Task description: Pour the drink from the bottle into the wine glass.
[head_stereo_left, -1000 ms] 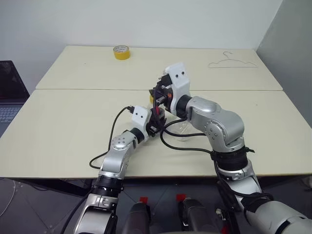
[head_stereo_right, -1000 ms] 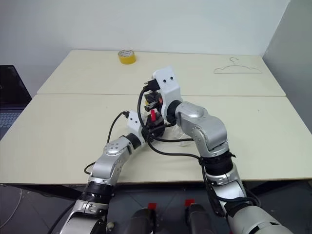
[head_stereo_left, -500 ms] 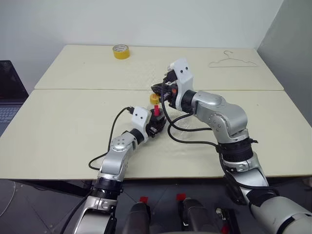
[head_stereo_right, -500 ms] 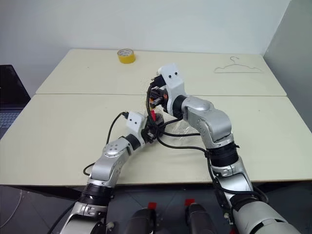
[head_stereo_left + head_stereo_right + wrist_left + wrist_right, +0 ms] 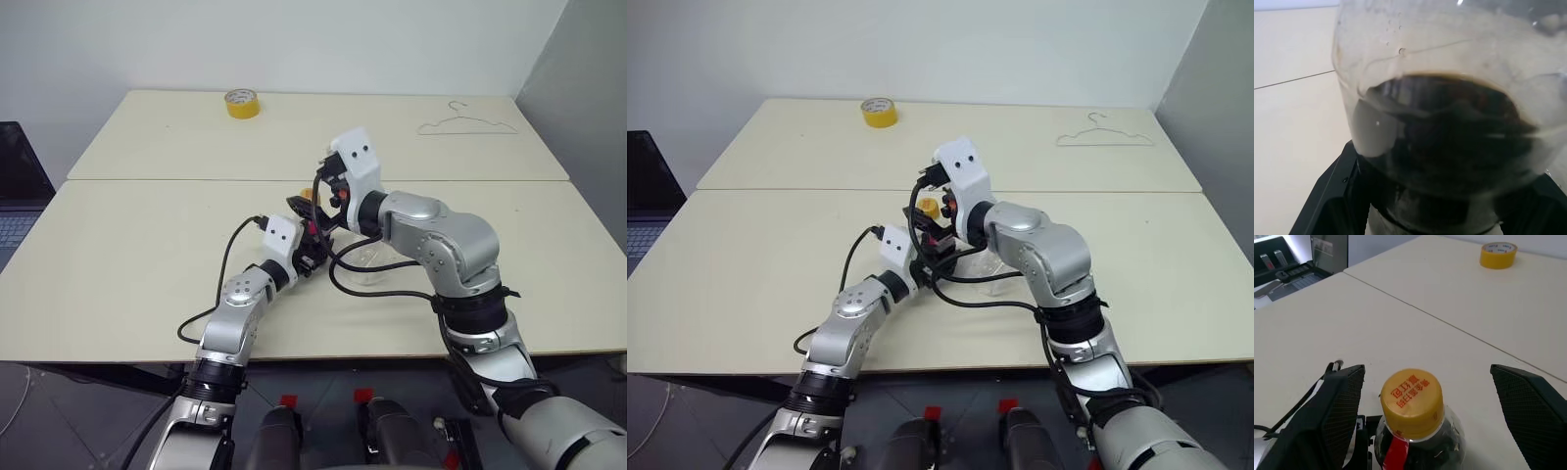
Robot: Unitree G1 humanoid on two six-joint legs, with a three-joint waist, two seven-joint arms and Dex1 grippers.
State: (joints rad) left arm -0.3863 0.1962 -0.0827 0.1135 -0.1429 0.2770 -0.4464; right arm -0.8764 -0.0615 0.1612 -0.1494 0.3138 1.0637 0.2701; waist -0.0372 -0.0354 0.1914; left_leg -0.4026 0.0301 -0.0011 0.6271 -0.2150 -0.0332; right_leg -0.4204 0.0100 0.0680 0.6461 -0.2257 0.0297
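Table behind; right end effector spread around bottle cap.

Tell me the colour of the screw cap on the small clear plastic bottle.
Yellow, with red lettering on top; the screw cap shows best in the right wrist view.

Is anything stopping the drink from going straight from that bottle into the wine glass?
Yes: the yellow cap is on the bottle, which the left gripper holds. The right gripper hovers over it, jaws open. Wine glass stands beside.
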